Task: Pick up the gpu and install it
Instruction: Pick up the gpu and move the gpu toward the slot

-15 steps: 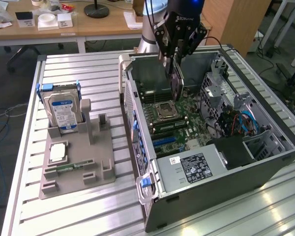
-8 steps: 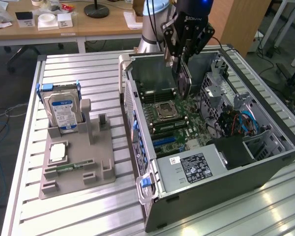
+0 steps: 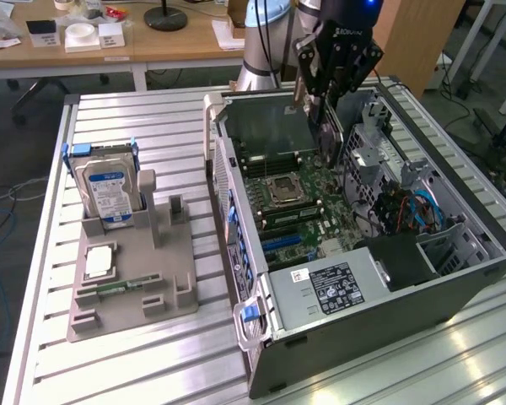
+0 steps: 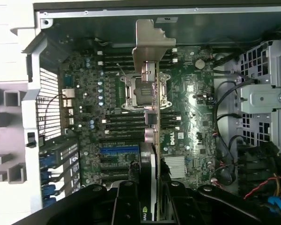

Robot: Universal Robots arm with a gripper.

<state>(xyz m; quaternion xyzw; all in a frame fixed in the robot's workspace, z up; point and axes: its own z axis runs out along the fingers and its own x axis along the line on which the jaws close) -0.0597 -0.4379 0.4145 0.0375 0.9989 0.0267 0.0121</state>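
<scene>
My gripper (image 3: 325,93) hangs over the open computer case (image 3: 363,321), shut on the gpu (image 3: 327,139), which points down toward the motherboard (image 3: 299,211). In the wrist view the gpu (image 4: 152,108) appears edge-on, its silver end bracket (image 4: 150,42) farthest from the gripper (image 4: 150,192) and a black cooler face beside the fingers (image 4: 126,204). The card is above the board, over the processor socket (image 4: 143,91) and the black slots. It is apart from the blue slot (image 4: 119,151).
A grey fixture (image 3: 135,278) at the exterior view's left holds an upright silver hard drive (image 3: 108,192), a narrow green memory stick (image 3: 118,287) and a pale square chip (image 3: 99,261). Inside the case are a power supply (image 3: 329,287), a drive cage (image 3: 367,152) and cables (image 3: 413,211).
</scene>
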